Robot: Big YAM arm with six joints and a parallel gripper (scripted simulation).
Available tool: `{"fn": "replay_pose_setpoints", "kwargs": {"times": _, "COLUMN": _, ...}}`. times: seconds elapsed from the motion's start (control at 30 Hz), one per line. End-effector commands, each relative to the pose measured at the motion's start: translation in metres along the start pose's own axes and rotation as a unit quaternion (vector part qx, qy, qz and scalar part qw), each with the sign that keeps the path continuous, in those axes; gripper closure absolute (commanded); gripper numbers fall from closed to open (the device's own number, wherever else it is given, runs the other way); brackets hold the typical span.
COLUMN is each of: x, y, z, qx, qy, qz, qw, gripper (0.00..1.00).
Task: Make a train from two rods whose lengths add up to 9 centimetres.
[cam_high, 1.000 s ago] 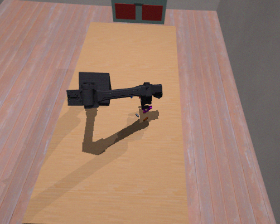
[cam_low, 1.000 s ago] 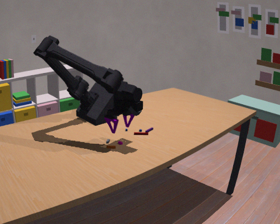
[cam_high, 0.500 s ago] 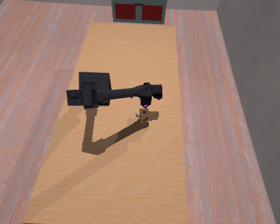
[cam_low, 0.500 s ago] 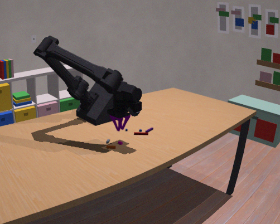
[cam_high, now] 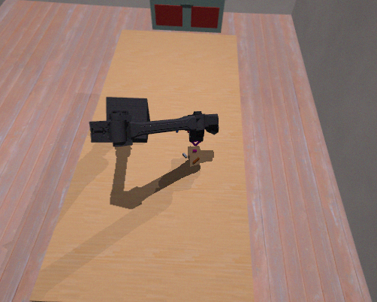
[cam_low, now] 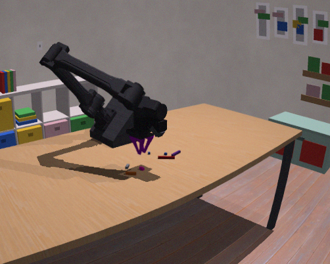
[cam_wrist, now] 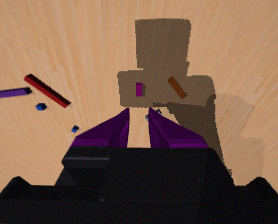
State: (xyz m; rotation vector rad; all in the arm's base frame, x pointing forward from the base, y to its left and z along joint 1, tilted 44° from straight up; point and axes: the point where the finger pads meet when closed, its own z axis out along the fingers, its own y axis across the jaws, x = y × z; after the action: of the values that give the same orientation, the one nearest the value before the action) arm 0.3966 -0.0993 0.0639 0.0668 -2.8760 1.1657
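My gripper (cam_wrist: 138, 112) (cam_low: 141, 152) hovers a little above the table, its purple fingers drawn close with a narrow gap and nothing between them. Just beyond the fingertips a small grey rod lies on the table, also seen in the exterior view (cam_low: 127, 166). A magenta rod (cam_wrist: 139, 89) and an orange rod (cam_wrist: 177, 87) lie further ahead in the arm's shadow. To the left lie a red rod (cam_wrist: 47, 90), a purple rod (cam_wrist: 14, 92) and two blue cubes (cam_wrist: 41, 106) (cam_wrist: 75, 128).
The arm's base (cam_high: 127, 119) stands at the table's left side. The table's right edge (cam_high: 242, 148) is a short way beyond the rods. A teal cabinet (cam_high: 187, 3) stands on the floor past the far end.
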Motion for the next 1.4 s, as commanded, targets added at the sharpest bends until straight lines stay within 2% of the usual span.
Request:
{"fn": "replay_pose_setpoints", "kwargs": {"times": 0.0, "x": -0.010, "y": -0.008, "z": -0.007, "qx": 0.002, "qy": -0.008, "qz": 0.015, "qw": 1.000, "gripper": 0.77}}
{"fn": "replay_pose_setpoints", "kwargs": {"times": 0.43, "x": -0.010, "y": -0.008, "z": -0.006, "qx": 0.002, "qy": -0.008, "qz": 0.016, "qw": 1.000, "gripper": 0.77}}
{"fn": "replay_pose_setpoints", "kwargs": {"times": 0.97, "x": -0.001, "y": -0.002, "z": 0.013, "qx": 0.002, "qy": 0.002, "qz": 0.007, "qw": 1.000, "gripper": 0.77}}
{"fn": "replay_pose_setpoints", "kwargs": {"times": 1.33, "x": -0.001, "y": -0.002, "z": 0.025, "qx": 0.002, "qy": 0.001, "qz": 0.007, "qw": 1.000, "gripper": 0.77}}
{"fn": "replay_pose_setpoints", "kwargs": {"times": 1.37, "x": -0.009, "y": -0.009, "z": 0.020, "qx": 0.002, "qy": -0.009, "qz": 0.017, "qw": 1.000, "gripper": 0.77}}
